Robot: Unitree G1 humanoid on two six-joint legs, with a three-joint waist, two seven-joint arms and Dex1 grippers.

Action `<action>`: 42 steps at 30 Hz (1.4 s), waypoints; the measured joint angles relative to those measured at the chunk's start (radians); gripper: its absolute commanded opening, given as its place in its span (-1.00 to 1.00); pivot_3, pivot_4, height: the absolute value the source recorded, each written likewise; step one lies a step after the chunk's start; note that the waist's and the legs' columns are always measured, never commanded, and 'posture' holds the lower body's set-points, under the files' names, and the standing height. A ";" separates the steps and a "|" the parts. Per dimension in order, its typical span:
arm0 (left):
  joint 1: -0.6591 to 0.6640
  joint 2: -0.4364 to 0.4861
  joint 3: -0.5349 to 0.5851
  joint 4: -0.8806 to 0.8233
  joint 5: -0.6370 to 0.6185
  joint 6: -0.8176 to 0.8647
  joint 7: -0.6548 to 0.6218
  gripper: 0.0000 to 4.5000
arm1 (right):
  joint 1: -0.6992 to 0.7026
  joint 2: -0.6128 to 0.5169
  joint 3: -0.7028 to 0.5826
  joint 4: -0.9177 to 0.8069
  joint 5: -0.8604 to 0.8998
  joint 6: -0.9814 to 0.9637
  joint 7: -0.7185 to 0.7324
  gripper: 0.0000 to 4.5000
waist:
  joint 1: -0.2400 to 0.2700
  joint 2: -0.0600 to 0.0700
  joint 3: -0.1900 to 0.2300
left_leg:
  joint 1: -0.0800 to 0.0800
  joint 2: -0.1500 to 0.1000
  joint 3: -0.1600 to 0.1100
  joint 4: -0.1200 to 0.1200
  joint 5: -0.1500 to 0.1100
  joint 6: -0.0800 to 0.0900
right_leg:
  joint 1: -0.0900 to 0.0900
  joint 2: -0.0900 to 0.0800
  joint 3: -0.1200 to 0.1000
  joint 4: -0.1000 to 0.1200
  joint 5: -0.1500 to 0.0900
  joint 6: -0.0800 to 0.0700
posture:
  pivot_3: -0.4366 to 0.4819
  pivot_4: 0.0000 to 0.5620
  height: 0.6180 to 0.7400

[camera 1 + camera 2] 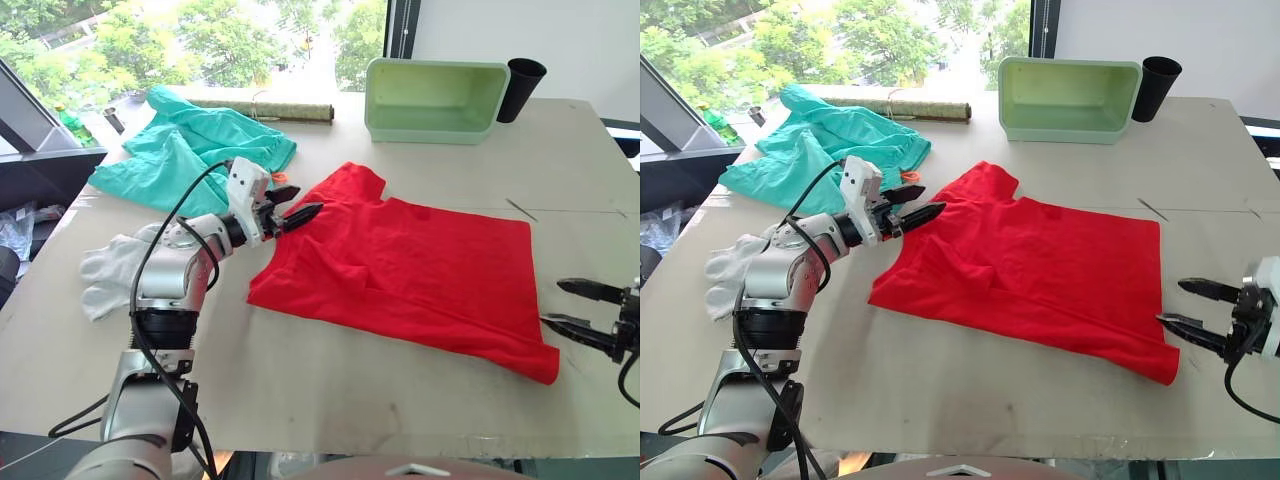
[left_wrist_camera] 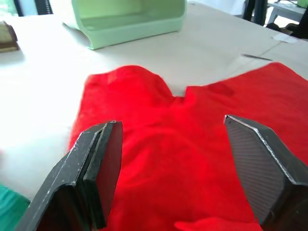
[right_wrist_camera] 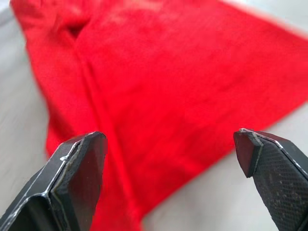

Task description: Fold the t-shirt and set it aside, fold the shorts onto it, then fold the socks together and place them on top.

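The red t-shirt [image 1: 410,275] lies across the middle of the table with its near side folded in. My left gripper [image 1: 292,205] hangs open just over its left edge near the sleeve, holding nothing; the left wrist view shows the red cloth [image 2: 168,159] between its fingers [image 2: 96,168]. My right gripper [image 1: 575,305] stands open at the t-shirt's right bottom corner, a little off the cloth [image 3: 159,96]. The teal shorts [image 1: 195,150] lie bunched at the back left. The light grey socks [image 1: 112,268] sit at the left edge beside my left arm.
A pale green bin [image 1: 435,98] stands at the back of the table with a black cup [image 1: 520,88] to its right. A rolled mat [image 1: 265,110] lies behind the shorts. Bare tabletop [image 1: 330,380] runs along the front.
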 measured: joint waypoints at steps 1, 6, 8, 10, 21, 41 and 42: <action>-0.045 -0.001 -0.016 0.067 0.030 -0.040 -0.006 0.60 | -0.066 0.002 0.031 0.030 -0.023 -0.003 -0.032 1.00 | 0.000 0.000 0.000 | 0.000 0.000 0.000 0.000 0.000 0.000 | 0.000 0.000 -0.001 0.000 0.001 0.000 | -0.05 -0.47 1.00; -0.348 -0.027 -0.054 0.478 0.150 -0.242 -0.017 0.60 | -0.298 0.004 0.168 0.193 -0.131 -0.054 -0.072 1.00 | 0.003 -0.003 0.000 | -0.006 -0.002 0.001 0.002 0.003 -0.001 | -0.004 0.000 -0.004 0.000 0.003 0.001 | -0.05 -0.47 1.00; -0.459 -0.053 -0.062 0.664 0.199 -0.314 -0.011 0.60 | -0.380 0.004 0.217 0.281 -0.175 -0.072 -0.069 1.00 | 0.001 -0.003 0.000 | -0.009 -0.002 0.002 0.002 0.003 0.000 | -0.006 0.000 -0.004 -0.002 0.004 0.002 | -0.05 -0.47 1.00; -0.571 -0.102 -0.072 0.870 0.258 -0.379 0.037 0.60 | -0.491 0.004 0.277 0.402 -0.233 -0.101 -0.062 1.00 | -0.001 -0.004 0.001 | -0.010 -0.003 0.004 0.001 0.001 0.002 | -0.007 -0.001 -0.003 -0.005 0.004 0.005 | -0.05 -0.47 1.00; -0.670 -0.264 -0.097 1.111 0.429 -0.383 0.304 0.60 | -0.643 0.073 0.343 0.523 -0.323 -0.136 -0.135 1.00 | -0.002 -0.004 0.001 | -0.010 -0.003 0.010 0.001 0.001 0.002 | -0.009 -0.003 -0.001 -0.003 0.003 0.006 | -0.05 -0.47 1.00; -0.670 -0.342 0.034 1.138 0.474 -0.250 0.434 0.60 | -0.554 0.115 0.324 0.306 -0.264 -0.048 -0.286 1.00 | -0.003 -0.004 0.001 | -0.010 -0.003 0.008 0.001 0.001 0.002 | -0.009 -0.003 0.000 -0.002 0.004 0.006 | -0.05 -0.47 1.00; -0.670 -0.342 0.039 1.137 0.474 -0.242 0.436 0.60 | -0.559 0.115 0.323 0.306 -0.264 -0.050 -0.289 1.00 | -0.003 -0.004 0.001 | -0.009 -0.003 0.008 0.001 0.001 0.002 | -0.009 -0.003 0.000 -0.002 0.004 0.006 | -0.05 -0.47 1.00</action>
